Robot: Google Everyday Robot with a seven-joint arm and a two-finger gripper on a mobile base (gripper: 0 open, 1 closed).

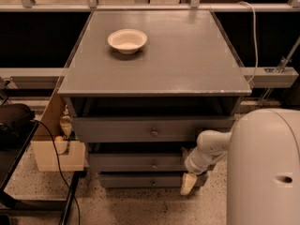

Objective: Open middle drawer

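Observation:
A grey cabinet holds three flat-fronted drawers, each with a small round metal knob. The middle drawer [136, 162] has its knob [154, 165] at centre, and a dark gap runs above it. The top drawer [140, 129] stands out furthest, and the bottom drawer [140, 180] is the narrowest. My white arm reaches in from the lower right. My gripper [188, 183] hangs at the right end of the middle and bottom drawers, its cream fingertip pointing down towards the floor, to the right of the middle knob.
A white bowl [127, 40] sits on the grey cabinet top [187, 64]. A cardboard box [54, 146] and a black cable [58, 168] are at the left of the cabinet. A dark stand [14, 139] is at the far left. My white body [265, 168] fills the lower right.

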